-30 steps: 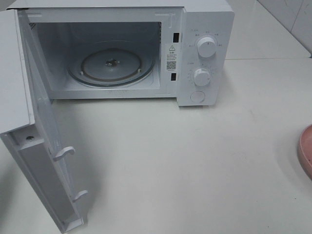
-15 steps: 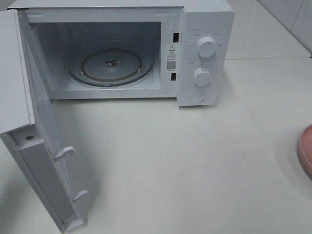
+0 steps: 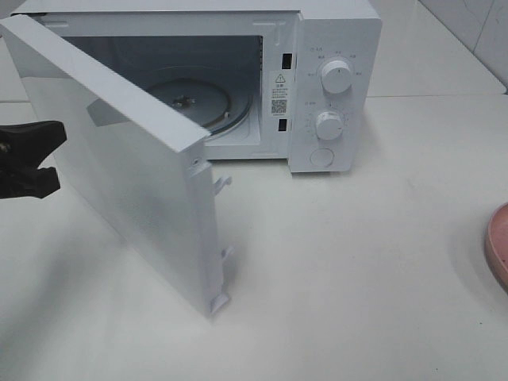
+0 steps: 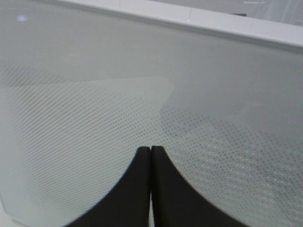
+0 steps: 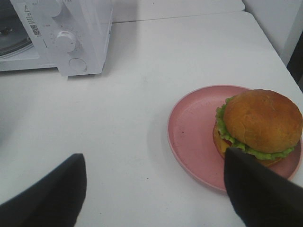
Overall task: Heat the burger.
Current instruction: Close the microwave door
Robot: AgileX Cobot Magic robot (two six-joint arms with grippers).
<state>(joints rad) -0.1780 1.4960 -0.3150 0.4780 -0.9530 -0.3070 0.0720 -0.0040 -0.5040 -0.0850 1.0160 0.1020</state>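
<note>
Swinging half shut since a moment ago, the white microwave door (image 3: pixel 127 167) is blocking the brown-bunned burger (image 5: pixel 260 123)'s way in, seemingly nudged by the closed left gripper (image 3: pixel 40 159), while the right gripper (image 5: pixel 154 189) is hanging apart.

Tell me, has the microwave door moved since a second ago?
Yes. The door has swung partway shut, now covering the left of the turntable.

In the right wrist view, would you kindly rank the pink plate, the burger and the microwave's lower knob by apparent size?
1. Round pink plate, largest.
2. Golden-brown bun burger, sitting on the plate.
3. White round lower knob, smallest, though it lies farther from the camera, so its true size is unsure.
</note>
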